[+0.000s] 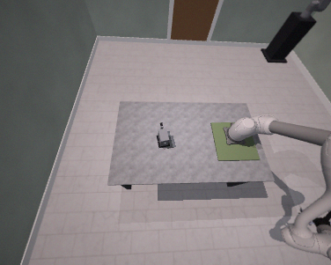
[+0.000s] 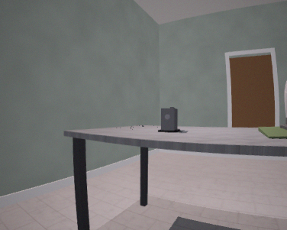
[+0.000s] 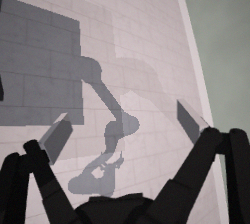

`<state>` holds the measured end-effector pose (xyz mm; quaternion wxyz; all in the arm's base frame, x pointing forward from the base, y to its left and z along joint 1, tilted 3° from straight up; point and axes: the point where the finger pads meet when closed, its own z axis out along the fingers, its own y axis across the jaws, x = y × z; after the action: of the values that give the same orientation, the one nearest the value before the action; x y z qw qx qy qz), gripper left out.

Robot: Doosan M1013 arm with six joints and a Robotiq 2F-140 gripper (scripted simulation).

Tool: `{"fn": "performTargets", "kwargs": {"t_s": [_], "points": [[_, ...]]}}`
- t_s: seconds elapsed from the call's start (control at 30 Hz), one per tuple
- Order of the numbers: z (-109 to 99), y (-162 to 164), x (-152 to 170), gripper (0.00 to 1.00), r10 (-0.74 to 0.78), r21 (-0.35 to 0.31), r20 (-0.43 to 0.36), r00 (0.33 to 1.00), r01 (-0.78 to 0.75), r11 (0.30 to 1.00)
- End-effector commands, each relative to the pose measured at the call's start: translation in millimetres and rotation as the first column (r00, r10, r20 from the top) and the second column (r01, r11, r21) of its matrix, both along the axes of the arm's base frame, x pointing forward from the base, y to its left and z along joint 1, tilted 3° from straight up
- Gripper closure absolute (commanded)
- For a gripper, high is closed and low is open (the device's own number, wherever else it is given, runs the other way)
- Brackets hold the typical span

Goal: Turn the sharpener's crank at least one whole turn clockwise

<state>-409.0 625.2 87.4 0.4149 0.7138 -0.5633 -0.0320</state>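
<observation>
Black linkages of the gripper [image 3: 123, 125] fill the bottom of the wrist view, its two grey pads [image 3: 56, 140] spread fully apart with nothing between them; past them lies tiled floor [image 3: 136, 50] crossed by the shadows of the arm and the table, with a baseboard and green wall at the right edge. From the top view, the arm [image 1: 297, 133] rises from a green mat [image 1: 235, 150] at the right side of the grey table [image 1: 187, 166], reaches out past the table's right edge and bends down toward the floor at the lower right, so the gripper hangs off the table, well apart from the sharpener [image 1: 164, 136]. That sharpener stands upright near the middle of the table, a small grey box on a dark base, with a darker part sticking out at its far end. In the exterior view the sharpener [image 2: 169, 119] shows a round mark on its near face; the crank and knob are too small to make out. A brown door [image 2: 253, 91] sits in the far wall.
</observation>
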Motion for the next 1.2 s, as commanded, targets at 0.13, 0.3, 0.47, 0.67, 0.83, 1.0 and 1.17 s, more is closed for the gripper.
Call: {"fn": "performTargets", "kwargs": {"t_s": [0.13,0.3,0.47,0.67,0.83,1.0,1.17], "points": [[0,0,0,0.0,0.0,0.0,0.0,1.0,0.0,1.0],[0,0,0,0.0,0.0,0.0,0.0,1.0,0.0,1.0],[0,0,0,0.0,0.0,0.0,0.0,1.0,0.0,1.0],[0,2,3,0.0,-0.005,0.0,0.002,1.0,0.005,1.0],[2,16,28,0.0,-0.053,-0.001,0.025,0.998,0.054,0.999],[5,44,87,0.0,-0.162,-0.001,0.075,0.984,0.162,0.987],[8,63,136,0.0,-0.248,0.001,0.114,0.962,0.249,0.968]]}}
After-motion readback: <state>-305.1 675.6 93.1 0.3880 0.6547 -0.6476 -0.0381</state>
